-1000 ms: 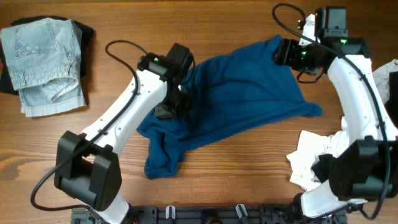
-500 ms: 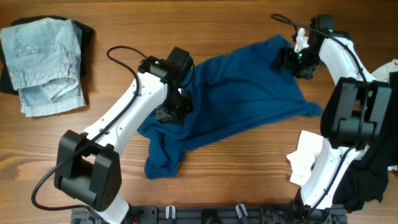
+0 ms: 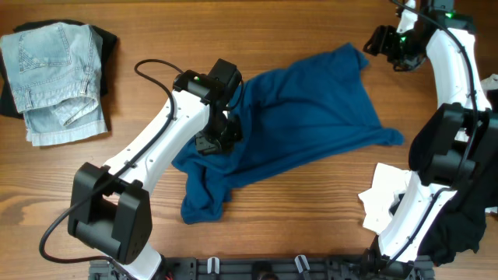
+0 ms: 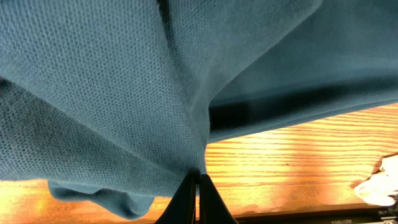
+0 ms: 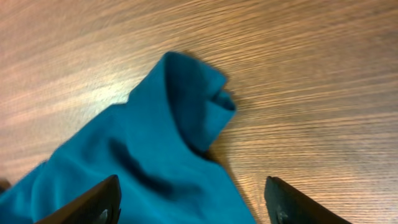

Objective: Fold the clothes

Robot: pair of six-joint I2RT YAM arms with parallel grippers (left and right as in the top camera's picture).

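Note:
A blue shirt point(image 3: 299, 117) lies rumpled across the middle of the wooden table. My left gripper point(image 3: 212, 141) is shut on a fold of the shirt near its left side; in the left wrist view the fingers point(image 4: 198, 198) pinch the blue cloth point(image 4: 124, 93) tight. My right gripper point(image 3: 383, 43) is open and empty, raised above the shirt's far right corner. In the right wrist view that corner point(image 5: 186, 99) lies curled on the wood between my spread fingers point(image 5: 93, 202).
Folded jeans point(image 3: 54, 78) on dark cloth lie at the far left. White cloth point(image 3: 389, 198) and dark cloth point(image 3: 459, 225) lie at the right front edge. More light cloth point(image 3: 486, 93) sits at the right edge.
My right gripper was already open near the shirt's far right corner, and has moved up and to the right. The corner now lies on the table. The left arm has held still.

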